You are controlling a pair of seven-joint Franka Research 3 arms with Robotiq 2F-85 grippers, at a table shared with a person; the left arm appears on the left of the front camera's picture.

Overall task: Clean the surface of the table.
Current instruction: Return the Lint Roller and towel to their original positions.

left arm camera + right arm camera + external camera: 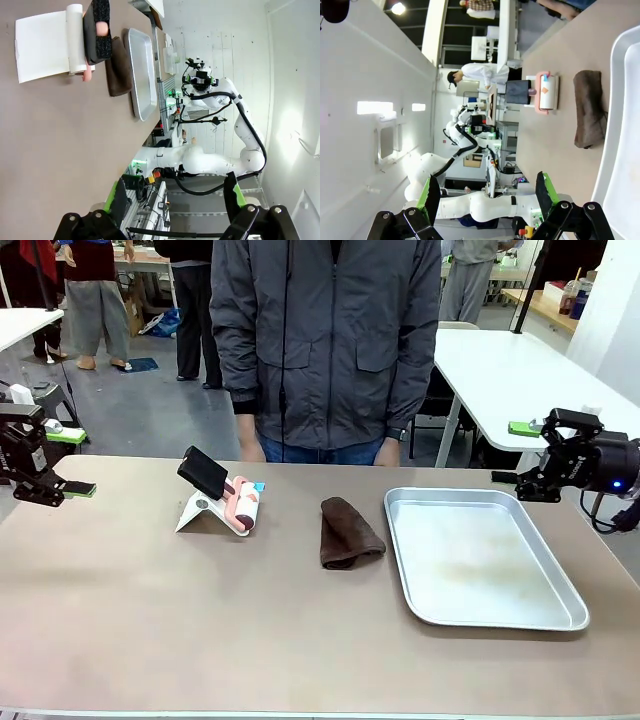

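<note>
The brownish-tan table [200, 620] spreads across the front view. On it lie a folded dark brown cloth [348, 533], a lint roller with a black handle [225, 497] on a white stand, and a silver metal tray [480, 560]. My left gripper [72, 463] hovers open at the table's far left edge with nothing between its fingers. At the far right, beyond the tray, my right gripper [513, 452] also hangs open and holds nothing. The left wrist view shows its open gripper [176, 196] above the table [50, 140], with the cloth [119, 67] far off. The right wrist view shows its open gripper [487, 195] and the cloth [590, 110].
A person in a grey jacket [325, 340] stands at the far edge, hands down by the table. A white-topped table [520, 370] stands behind on the right. The tray [620, 125] lies between the right gripper and the cloth.
</note>
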